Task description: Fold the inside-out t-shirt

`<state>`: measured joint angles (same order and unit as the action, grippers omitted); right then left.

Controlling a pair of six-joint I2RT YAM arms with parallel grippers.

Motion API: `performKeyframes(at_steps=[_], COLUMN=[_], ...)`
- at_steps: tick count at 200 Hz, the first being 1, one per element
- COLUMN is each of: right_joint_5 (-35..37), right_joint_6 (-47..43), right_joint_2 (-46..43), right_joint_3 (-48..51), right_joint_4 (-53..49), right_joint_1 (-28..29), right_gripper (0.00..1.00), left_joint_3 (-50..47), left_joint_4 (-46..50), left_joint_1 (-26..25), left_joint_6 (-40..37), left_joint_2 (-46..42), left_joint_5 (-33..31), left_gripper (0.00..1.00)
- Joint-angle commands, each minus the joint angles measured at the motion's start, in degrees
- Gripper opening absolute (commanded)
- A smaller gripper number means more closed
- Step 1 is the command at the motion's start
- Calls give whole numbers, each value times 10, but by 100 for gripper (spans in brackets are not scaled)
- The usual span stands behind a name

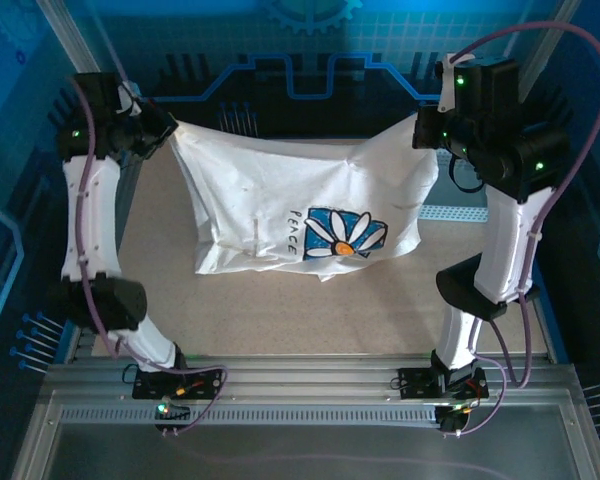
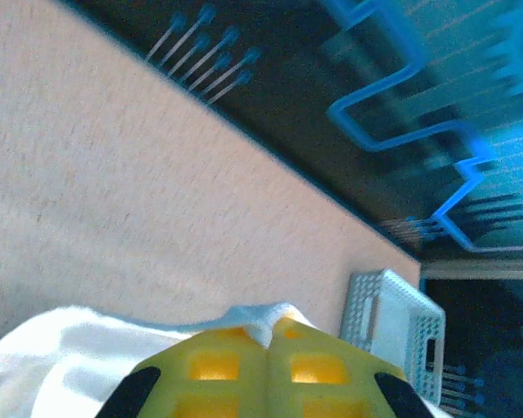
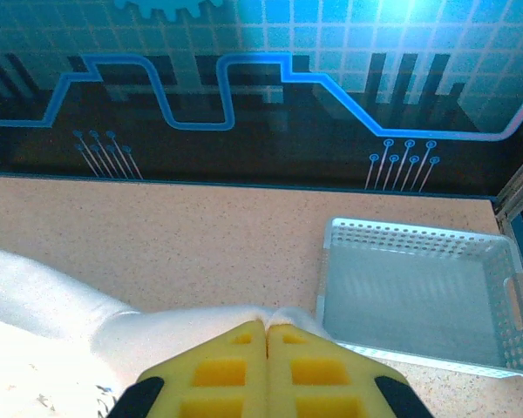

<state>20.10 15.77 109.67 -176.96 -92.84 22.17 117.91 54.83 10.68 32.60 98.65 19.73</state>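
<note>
We held the one t-shirt (image 1: 280,210) spread above the far half of the table (image 1: 380,310). The left gripper (image 2: 268,338) was clenched on one upper corner and the right gripper (image 3: 267,327) on the other. The shirt looked light, soft and limp, sagging between the two grips, so we judged corners and hems the surest holds. One basket (image 3: 418,296) sat by the table's right edge.

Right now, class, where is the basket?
In the top view, the basket sits on the table's right side, partly hidden behind the right arm, just right of the hanging t-shirt.
</note>
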Motion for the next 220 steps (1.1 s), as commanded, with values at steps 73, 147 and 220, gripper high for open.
performKeyframes(at_steps=[73, 147, 220], right_joint_5=[13, -69, -75], right_joint_6=[-5, -19, -44], right_joint_2=[-125, -245, -321], right_joint_3=[-48, -33, 283], right_joint_4=[51, 131, 303], right_joint_1=[-41, -41, -41], right_gripper=[0, 0, 0], left_joint_3=[-48, -171, -246], left_joint_4=[-158, -277, -266], left_joint_1=[9, 9, 8], left_joint_6=[8, 51, 46], left_joint_2=[-241, -443, -400], left_joint_5=[26, 43, 35], left_gripper=[0, 0, 0])
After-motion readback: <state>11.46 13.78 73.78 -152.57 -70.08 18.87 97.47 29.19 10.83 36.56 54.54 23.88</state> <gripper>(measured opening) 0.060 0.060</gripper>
